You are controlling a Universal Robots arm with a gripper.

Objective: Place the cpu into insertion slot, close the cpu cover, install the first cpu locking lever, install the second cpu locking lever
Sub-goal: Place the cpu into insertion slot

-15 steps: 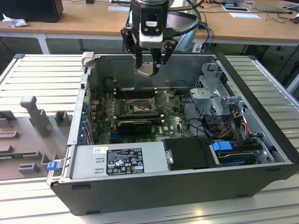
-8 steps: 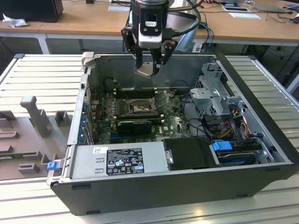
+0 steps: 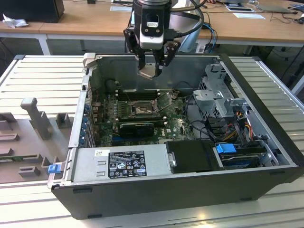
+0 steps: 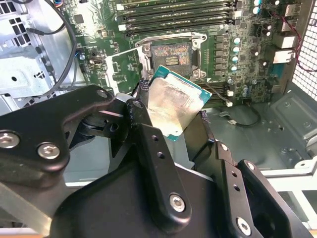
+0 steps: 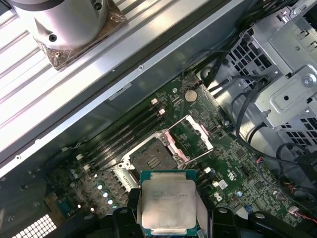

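Grip first: your gripper [image 3: 153,71] has its fingers [image 4: 143,124] clamped on opposite edges of the cpu [image 3: 148,71], and the chip sits tilted between them, its pale metal face plain in both wrist views [image 4: 176,101] [image 5: 167,203]; a thin green border shows round that face in the second wrist view.

You are holding the chip in the air above the open computer case [image 3: 190,199], clear of the motherboard [image 3: 178,124] and apart from the insertion slot [image 3: 141,109]; the socket lies bare, its dark pin field uncovered [image 5: 151,157] [image 4: 173,55], with nothing seated in it.

Look beside the socket and you will find the cpu cover [image 5: 200,130] swung open, its windowed frame standing up off the board along one side of the slot; the long black memory slots [image 4: 173,20] run just past the socket on the other side.

From the exterior view you can see the power supply [image 3: 123,161] along the case's near wall, a metal drive cage [image 3: 216,95] on the exterior view's right, and the slatted table [image 3: 47,71] under everything.
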